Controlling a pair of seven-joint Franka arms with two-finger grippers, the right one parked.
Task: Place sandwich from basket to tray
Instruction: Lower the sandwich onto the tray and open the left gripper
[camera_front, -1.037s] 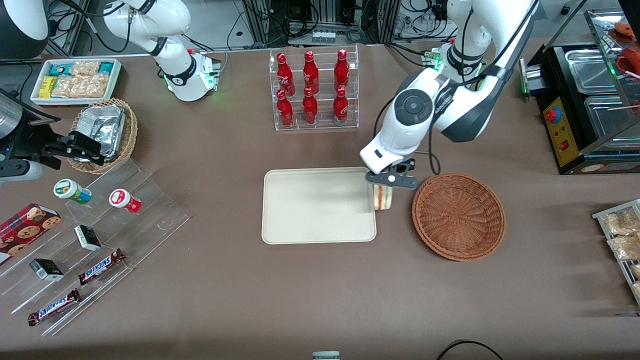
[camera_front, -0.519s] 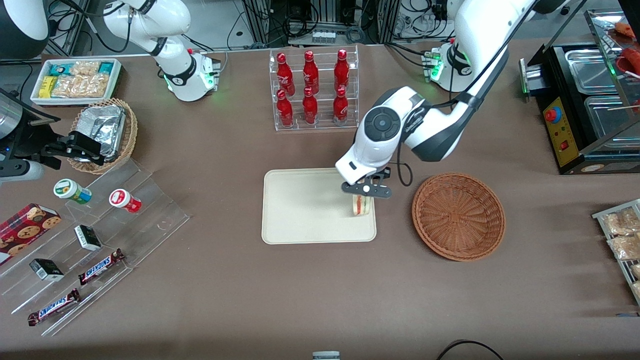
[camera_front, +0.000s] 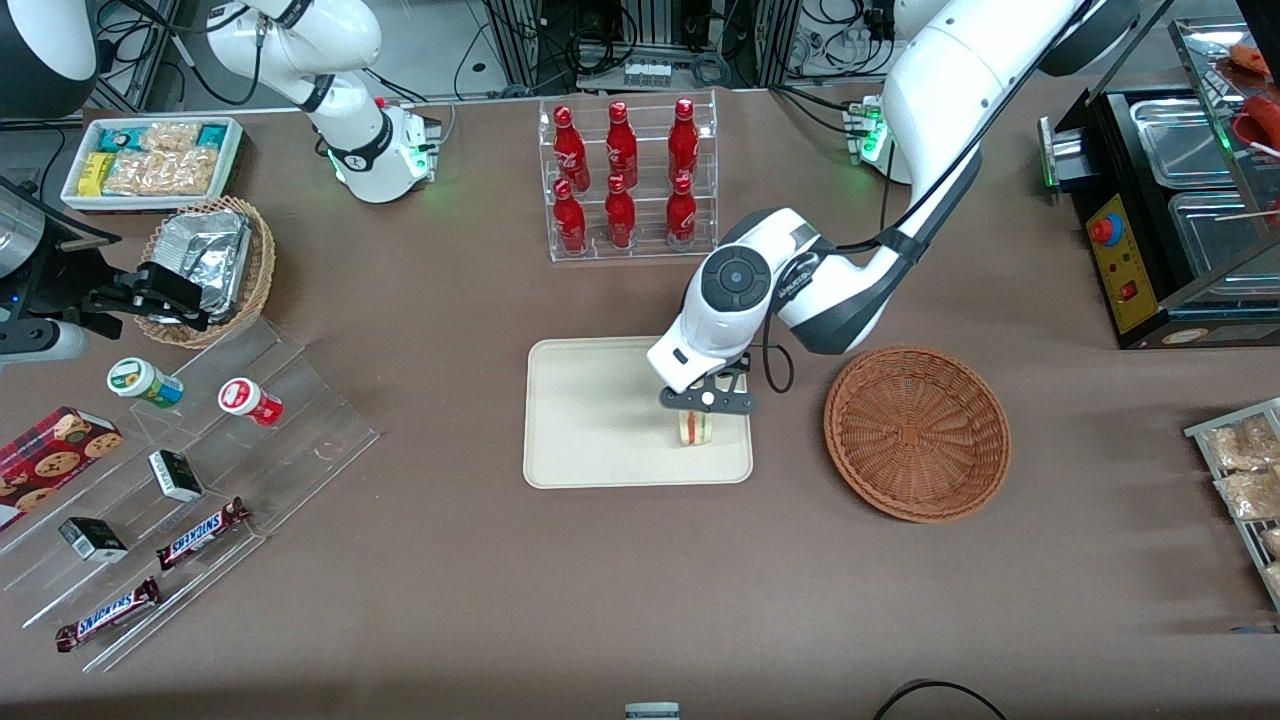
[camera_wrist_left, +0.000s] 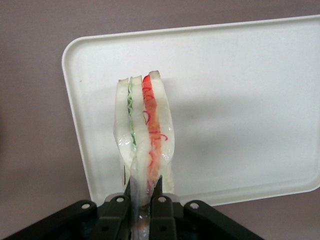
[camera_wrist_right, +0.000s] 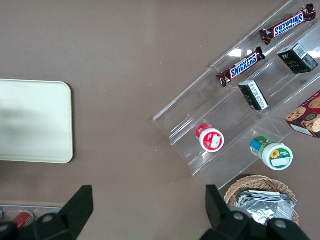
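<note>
I see the left arm's gripper (camera_front: 700, 415) hanging over the flat cream-beige rectangular tray (camera_front: 600, 420), above the tray's end nearest the wide, shallow reddish-brown wicker basket (camera_front: 917, 432). Its black fingers (camera_wrist_left: 159, 205) are clamped on the small triangular sandwich (camera_wrist_left: 144, 135) of pale bread, pinching it at one narrow end. From the wrist camera the wedge stands on edge, extending away from the fingers, with its green layer and red filling stripe showing between the bread slices and clear wrap around it. Below the fingers lies the tray's bare surface (camera_wrist_left: 240, 100) with its rounded corner, and brown tabletop (camera_wrist_left: 30, 100) beside it. I cannot tell whether the sandwich touches the tray. The basket sits on the tabletop just beside the tray, apart from the fingers, with nothing visible inside it.
</note>
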